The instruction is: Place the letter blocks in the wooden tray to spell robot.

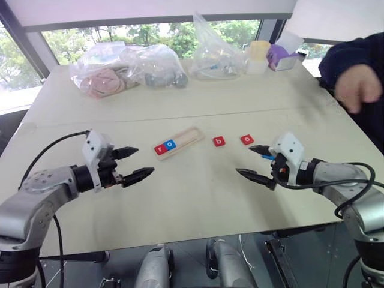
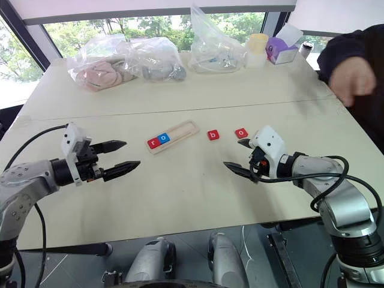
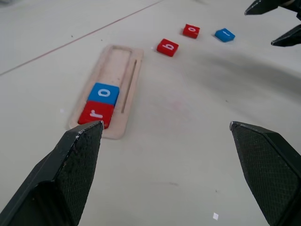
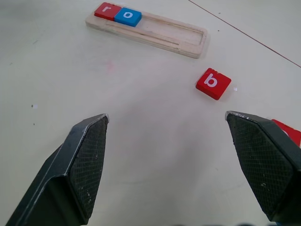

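Note:
The wooden tray (image 1: pixel 189 137) lies slanted at mid-table. A red "r" block (image 1: pixel 159 149) and a blue "o" block (image 1: pixel 170 144) sit side by side at its near left end. To the tray's right, a red "b" block (image 1: pixel 219 141) and a red "o" block (image 1: pixel 246 140) lie on the table. A blue block (image 3: pixel 225 34) lies just past them, beside my right gripper. My left gripper (image 1: pixel 144 161) hovers open to the left of the tray, holding nothing. On the right, my right gripper (image 1: pixel 243 159) is open and empty, just in front of the red "o" block.
Clear plastic bags (image 1: pixel 126 69) of items, a pale cup (image 1: pixel 258 56) and a purple box (image 1: pixel 281 57) line the far side of the table. A person's hand (image 1: pixel 358 87) and dark sleeve hang over the far right edge.

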Robot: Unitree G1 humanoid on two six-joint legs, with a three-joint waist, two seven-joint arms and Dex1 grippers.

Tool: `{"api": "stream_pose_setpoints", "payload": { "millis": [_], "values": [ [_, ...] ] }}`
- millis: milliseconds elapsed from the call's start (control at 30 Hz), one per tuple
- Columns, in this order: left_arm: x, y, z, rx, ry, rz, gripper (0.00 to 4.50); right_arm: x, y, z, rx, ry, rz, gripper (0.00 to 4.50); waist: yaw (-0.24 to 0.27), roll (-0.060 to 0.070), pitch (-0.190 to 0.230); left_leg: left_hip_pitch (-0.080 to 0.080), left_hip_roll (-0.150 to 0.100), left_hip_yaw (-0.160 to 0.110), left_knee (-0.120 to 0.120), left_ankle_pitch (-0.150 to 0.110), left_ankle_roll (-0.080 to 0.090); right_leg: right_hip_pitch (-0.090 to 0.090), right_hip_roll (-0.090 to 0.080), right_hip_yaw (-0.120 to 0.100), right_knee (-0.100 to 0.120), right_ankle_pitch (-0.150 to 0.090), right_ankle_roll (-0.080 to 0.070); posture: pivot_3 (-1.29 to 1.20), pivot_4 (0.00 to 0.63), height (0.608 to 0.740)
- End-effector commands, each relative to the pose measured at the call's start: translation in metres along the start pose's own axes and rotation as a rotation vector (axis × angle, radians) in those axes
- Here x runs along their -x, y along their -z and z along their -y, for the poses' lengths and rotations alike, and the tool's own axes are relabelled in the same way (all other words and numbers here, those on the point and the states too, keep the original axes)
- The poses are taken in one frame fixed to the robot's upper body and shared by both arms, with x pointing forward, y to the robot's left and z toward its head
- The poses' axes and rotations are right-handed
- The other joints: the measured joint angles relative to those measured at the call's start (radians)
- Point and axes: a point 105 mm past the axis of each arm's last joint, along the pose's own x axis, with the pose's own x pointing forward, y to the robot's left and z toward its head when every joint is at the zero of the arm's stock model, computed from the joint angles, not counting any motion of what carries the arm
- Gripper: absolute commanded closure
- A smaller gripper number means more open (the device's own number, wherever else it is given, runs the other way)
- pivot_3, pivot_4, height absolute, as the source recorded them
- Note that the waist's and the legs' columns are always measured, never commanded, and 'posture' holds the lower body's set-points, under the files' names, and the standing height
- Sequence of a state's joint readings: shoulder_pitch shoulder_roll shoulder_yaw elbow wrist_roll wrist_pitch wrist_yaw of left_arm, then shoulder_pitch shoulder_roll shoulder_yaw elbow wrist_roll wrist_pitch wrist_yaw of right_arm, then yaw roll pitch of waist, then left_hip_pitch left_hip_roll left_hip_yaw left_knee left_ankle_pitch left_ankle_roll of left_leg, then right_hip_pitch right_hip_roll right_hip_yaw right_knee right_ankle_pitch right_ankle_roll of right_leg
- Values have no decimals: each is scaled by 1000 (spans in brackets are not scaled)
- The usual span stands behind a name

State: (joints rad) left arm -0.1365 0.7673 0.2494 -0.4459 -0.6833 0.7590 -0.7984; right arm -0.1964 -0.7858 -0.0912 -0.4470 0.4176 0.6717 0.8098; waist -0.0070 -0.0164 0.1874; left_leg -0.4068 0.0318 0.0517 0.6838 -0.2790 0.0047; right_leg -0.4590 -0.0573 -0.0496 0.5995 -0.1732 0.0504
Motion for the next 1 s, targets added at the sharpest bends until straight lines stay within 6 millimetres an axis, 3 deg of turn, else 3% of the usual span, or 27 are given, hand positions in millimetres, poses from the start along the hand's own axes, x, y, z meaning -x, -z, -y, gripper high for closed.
{"api": "stream_pose_setpoints", "payload": {
  "millis": [33, 267, 667, 800, 1000],
  "values": [
    [-2, -12, 5, -44, 14, 14, 0, 7, -14, 1, 41, 8, 30, 413, 0, 0, 0, 0, 0, 0, 0, 0, 0, 0, 0, 0, 0, 0, 0, 0, 150, 740],
    [-7, -20, 3, -56, 18, 0, 0, 6, -17, 1, 48, 5, 40, 413, 0, 0, 0, 0, 0, 0, 0, 0, 0, 0, 0, 0, 0, 0, 0, 0, 150, 740],
    [-23, -13, -9, -83, 20, -19, 0, -1, -19, -7, 46, 17, 61, 413, 0, 0, 0, 0, 0, 1, 0, 0, 0, 0, 0, 0, 0, 0, 0, 0, 150, 740],
    [-29, -1, -22, -126, -2, -40, 0, -3, -19, -10, 39, 32, 74, 413, 1, 0, 0, 0, 0, 2, 0, 0, 0, 0, 0, 0, 0, 0, 0, 0, 150, 740],
    [-57, 20, -40, -144, 48, -43, 0, -8, -21, -18, 32, 45, 93, 413, 19, 0, 0, 0, 0, 3, 1, 0, 0, 0, 1, 0, 0, 1, -1, 0, 150, 740]
  ]
}}
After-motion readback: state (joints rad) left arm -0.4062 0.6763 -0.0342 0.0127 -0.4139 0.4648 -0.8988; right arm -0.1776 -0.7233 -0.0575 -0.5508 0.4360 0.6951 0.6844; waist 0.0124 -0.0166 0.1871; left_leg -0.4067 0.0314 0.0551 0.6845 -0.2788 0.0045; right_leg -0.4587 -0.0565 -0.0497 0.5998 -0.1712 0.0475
